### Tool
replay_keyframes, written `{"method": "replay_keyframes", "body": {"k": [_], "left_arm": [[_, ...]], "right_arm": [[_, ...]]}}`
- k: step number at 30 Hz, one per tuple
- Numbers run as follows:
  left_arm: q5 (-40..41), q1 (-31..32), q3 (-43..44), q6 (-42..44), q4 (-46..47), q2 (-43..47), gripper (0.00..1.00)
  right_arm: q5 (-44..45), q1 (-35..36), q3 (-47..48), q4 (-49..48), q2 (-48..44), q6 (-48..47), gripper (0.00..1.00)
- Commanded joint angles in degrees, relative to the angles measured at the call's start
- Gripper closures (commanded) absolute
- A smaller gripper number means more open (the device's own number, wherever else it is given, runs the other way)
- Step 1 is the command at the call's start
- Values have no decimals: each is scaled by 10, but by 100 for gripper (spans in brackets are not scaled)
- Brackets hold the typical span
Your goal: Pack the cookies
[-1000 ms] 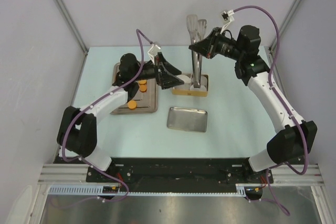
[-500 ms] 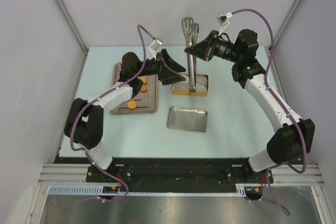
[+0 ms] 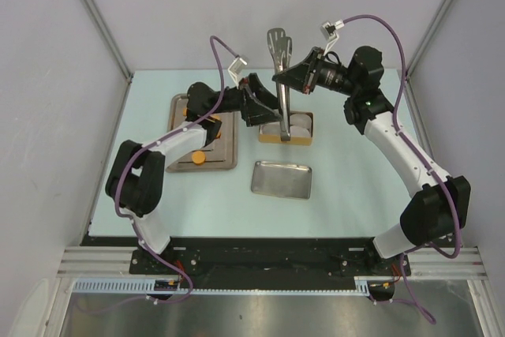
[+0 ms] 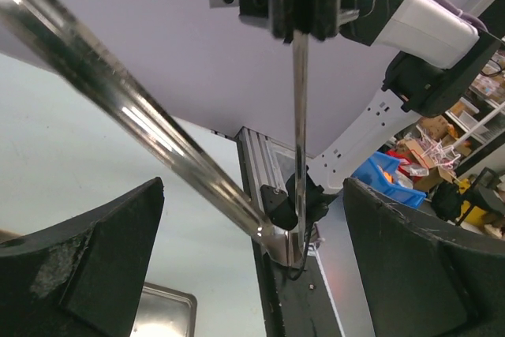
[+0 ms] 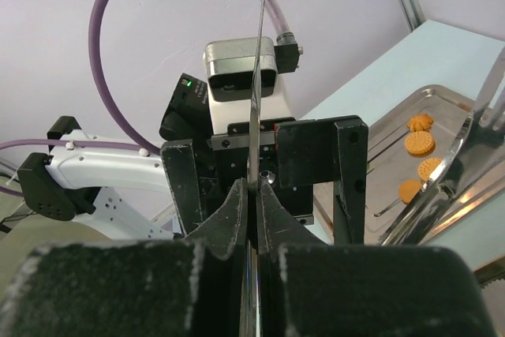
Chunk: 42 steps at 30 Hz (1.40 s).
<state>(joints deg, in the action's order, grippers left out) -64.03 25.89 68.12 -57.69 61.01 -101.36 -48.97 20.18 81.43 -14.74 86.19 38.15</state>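
Several orange cookies (image 3: pixel 198 159) lie on a brown tray (image 3: pixel 225 155) at the left; they also show in the right wrist view (image 5: pixel 420 143). Metal tongs (image 3: pixel 282 92) stand upright, hinge end down, over a wooden holder (image 3: pixel 268 136). My right gripper (image 3: pixel 282 76) is shut on one arm of the tongs (image 5: pixel 258 76), the fingers (image 5: pixel 237 211) pressed against the thin blade. My left gripper (image 3: pixel 264 110) is open beside the tongs, well above the table. In the left wrist view its fingers (image 4: pixel 102 258) straddle the tongs (image 4: pixel 158 136) without touching them.
An empty steel tray (image 3: pixel 282 179) lies in front of the holder, near the table's middle; its corner shows in the left wrist view (image 4: pixel 158 313). Grey walls close the cell at the back and sides.
The left gripper has moved only a little. The right gripper has shifted left with the tongs.
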Motion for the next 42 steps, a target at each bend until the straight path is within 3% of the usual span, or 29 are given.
{"method": "replay_keyframes", "body": {"k": [1,11,25,42], "left_arm": [[-15,8,34,-50,91,-11,0],[-12,21,34,-107,151,-24,2],[7,34,34,-88,118,-29,11],[19,33,26,-66,80,-13,41]], "right_arm": [[-3,8,2,-35,1,10,100],[-1,10,1,-39,3,10,100],[1,18,-2,-44,4,13,100],[3,19,-7,-51,-1,12,100]]}}
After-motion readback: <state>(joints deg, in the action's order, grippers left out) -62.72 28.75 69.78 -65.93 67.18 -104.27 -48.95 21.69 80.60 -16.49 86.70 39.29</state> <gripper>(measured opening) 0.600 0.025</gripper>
